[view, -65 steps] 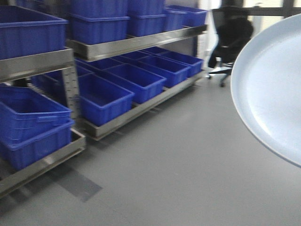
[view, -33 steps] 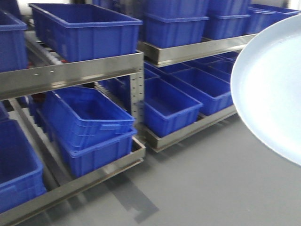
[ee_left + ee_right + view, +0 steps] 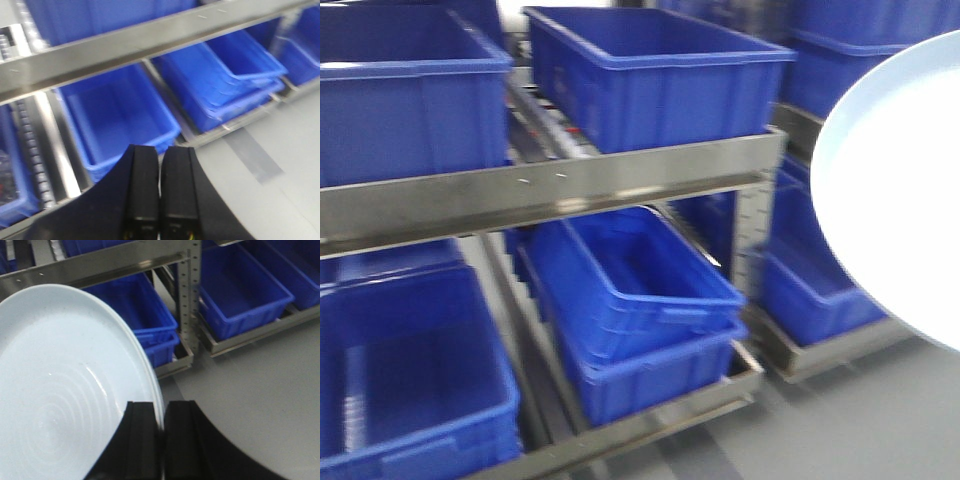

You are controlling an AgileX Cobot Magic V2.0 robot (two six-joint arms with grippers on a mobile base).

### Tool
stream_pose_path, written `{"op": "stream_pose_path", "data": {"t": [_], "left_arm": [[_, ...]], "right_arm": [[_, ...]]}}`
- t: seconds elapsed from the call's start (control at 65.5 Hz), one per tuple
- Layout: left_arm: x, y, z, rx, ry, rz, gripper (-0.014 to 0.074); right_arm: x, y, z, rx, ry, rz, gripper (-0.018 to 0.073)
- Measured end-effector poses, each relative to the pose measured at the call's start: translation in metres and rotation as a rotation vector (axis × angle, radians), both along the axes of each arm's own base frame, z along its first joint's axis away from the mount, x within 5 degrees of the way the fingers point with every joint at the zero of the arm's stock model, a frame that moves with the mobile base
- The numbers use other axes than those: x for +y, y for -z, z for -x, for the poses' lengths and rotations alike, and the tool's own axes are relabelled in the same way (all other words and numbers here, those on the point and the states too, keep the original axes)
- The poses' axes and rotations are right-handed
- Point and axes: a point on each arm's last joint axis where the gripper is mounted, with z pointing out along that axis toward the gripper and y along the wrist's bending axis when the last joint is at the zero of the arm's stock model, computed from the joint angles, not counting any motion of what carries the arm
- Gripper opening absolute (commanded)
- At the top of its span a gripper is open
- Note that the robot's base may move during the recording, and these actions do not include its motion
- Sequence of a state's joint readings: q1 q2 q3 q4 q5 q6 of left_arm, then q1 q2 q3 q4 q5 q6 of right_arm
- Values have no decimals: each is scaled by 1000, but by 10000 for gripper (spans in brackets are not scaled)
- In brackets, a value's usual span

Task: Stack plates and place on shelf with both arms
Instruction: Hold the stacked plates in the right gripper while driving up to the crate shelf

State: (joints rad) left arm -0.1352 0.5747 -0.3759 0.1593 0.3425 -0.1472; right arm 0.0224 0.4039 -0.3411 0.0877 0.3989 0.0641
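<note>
Right wrist view: right claw (image 3: 161, 412) grips 2 stacked plates (image 3: 65, 390).

Both grippers closed, one loaded.
The left gripper (image 3: 160, 200) is seen with its black fingers pressed together, apparently on nothing; the right gripper (image 3: 161, 435) is clamped on the rim of the plates (image 3: 60, 390).

Glossy plates (image 3: 60, 405), brushed steel shelf (image 3: 550, 190)

place: warehouse-type storeroom | racks: brushed steel shelf (image 3: 550, 190) on two levels, perforated upright post (image 3: 190, 295), roller tracks (image 3: 35, 165) | stock: rows of big blue plastic crates (image 3: 650, 70), some stacked | ground: plain smooth grey floor (image 3: 260, 390)
</note>
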Motion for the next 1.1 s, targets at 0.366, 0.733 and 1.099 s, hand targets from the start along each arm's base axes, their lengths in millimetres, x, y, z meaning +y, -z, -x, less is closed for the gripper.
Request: {"op": "stream_pose_path", "data": {"t": [0.366, 0.733, 1.099], "left_arm": [[0, 0, 0, 0, 1, -1, 88], [0, 0, 0, 0, 1, -1, 88], [0, 0, 0, 0, 1, -1, 88]], "right_arm": [[0, 0, 0, 0, 0, 0, 57], [0, 0, 0, 0, 0, 0, 57], [0, 0, 0, 0, 0, 0, 57]]}}
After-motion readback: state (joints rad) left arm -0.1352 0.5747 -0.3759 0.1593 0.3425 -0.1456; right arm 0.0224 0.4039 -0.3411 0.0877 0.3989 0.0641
